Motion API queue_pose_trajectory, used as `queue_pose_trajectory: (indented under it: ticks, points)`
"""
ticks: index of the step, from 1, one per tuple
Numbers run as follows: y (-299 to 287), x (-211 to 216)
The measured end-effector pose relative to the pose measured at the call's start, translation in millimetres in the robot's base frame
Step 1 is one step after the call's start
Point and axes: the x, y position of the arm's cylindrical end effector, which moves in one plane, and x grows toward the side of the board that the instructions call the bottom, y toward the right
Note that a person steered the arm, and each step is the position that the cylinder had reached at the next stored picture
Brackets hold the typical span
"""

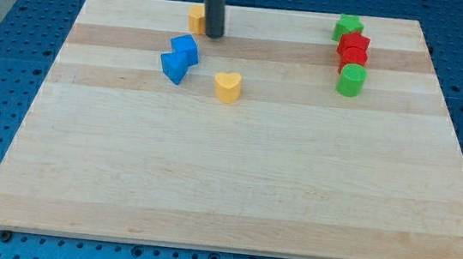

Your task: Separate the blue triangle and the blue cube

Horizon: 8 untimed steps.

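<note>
Two blue blocks touch each other at the view's upper left of the wooden board [235, 182]. The upper one [185, 49] looks like the blue cube; the lower one [173, 66] looks like the blue triangle, though the shapes are hard to tell apart. My tip [214, 35] stands just above and to the right of the blue cube, a short gap away, not touching it. The rod rises out of the view's top.
A yellow block [196, 17] sits right beside the rod on its left, partly hidden. A yellow heart [228, 87] lies right of the blue pair. At the upper right stand a green star [348, 27], a red star [354, 46], another red block [352, 60] and a green cylinder [351, 79].
</note>
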Motion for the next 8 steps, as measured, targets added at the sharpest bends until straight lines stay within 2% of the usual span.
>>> queue_pose_trajectory:
  ticks: [1, 2, 5, 6, 8]
  points:
    - [-43.1, 25.8]
    - [-82.5, 34.1]
    - [-92.9, 55.2]
    - [-92.9, 76.9]
    - [-92.9, 84.5]
